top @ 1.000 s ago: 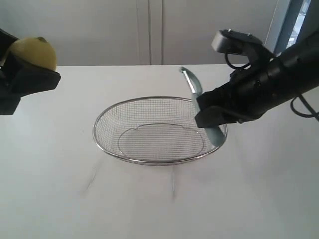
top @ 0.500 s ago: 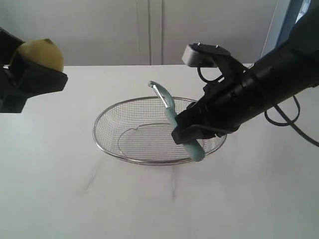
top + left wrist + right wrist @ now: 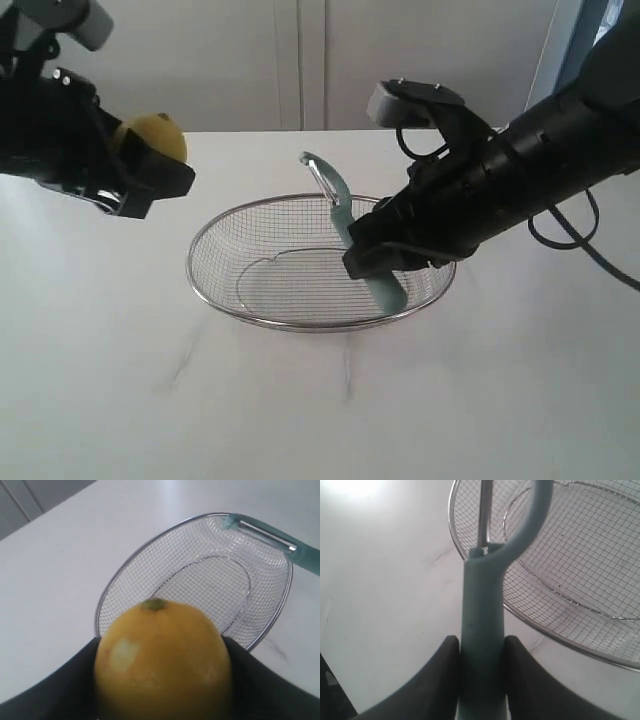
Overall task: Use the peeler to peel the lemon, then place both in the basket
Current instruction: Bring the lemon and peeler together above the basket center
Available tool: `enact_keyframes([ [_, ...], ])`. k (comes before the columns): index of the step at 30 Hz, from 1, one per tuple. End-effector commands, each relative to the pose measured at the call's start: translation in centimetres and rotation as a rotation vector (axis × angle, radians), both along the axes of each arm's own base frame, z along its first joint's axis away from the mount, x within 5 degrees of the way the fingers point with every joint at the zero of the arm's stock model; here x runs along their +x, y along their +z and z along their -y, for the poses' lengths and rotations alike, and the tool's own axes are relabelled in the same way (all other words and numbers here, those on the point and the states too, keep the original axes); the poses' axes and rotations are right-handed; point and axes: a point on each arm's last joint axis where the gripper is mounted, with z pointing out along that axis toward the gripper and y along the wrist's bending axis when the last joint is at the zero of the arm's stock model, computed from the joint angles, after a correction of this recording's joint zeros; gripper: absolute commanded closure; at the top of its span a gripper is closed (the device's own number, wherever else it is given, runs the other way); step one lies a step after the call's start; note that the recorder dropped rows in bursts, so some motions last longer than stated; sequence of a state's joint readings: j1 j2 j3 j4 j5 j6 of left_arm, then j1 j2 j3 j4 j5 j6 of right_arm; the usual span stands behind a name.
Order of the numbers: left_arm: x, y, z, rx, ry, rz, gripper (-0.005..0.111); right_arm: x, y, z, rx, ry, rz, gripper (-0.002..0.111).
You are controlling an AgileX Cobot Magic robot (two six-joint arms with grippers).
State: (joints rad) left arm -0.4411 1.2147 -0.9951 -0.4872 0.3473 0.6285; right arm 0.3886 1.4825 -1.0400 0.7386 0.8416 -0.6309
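My left gripper (image 3: 150,168) is shut on the yellow lemon (image 3: 152,137), held in the air left of the wire-mesh basket (image 3: 215,300). In the left wrist view the lemon (image 3: 162,660) fills the space between both black fingers, its stem nub toward the basket (image 3: 105,600); a pale patch shows on its skin. My right gripper (image 3: 385,258) is shut on the teal handle of the peeler (image 3: 345,215), above the basket's right half, blade loop pointing up and left. The right wrist view shows the peeler (image 3: 482,605) clamped between both fingers, with the basket (image 3: 560,630) beyond.
The basket rests on a white table (image 3: 320,420). A white wall and cabinet doors (image 3: 300,60) stand behind. The right arm's cables (image 3: 560,235) hang at the right.
The left gripper with the lemon has moved right, toward the basket, and turned. The right gripper with the peeler shifted left over the basket, then held almost still.
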Motion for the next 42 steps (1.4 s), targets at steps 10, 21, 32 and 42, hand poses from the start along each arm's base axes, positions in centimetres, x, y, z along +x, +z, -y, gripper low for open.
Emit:
enact_keyframes([
  [10, 0.5, -0.9, 2.9, -0.042, -0.371, 0.174, 0.107, 0.4, -1.2, -0.2, -0.006, -0.010, -0.044, 0.108],
  [21, 0.2, -0.9, 3.0, 0.007, -0.457, 0.242, 0.107, 0.7, -1.9, -0.6, 0.012, -0.016, -0.093, 0.108],
  [32, 0.7, -1.9, 3.4, 0.016, -0.476, 0.201, 0.107, 0.4, -1.2, -1.4, 0.131, 0.009, -0.125, 0.108],
  [42, 1.1, -2.8, 3.7, 0.013, -0.486, 0.164, 0.107, 0.2, -0.9, -1.7, 0.176, 0.024, -0.136, 0.108],
])
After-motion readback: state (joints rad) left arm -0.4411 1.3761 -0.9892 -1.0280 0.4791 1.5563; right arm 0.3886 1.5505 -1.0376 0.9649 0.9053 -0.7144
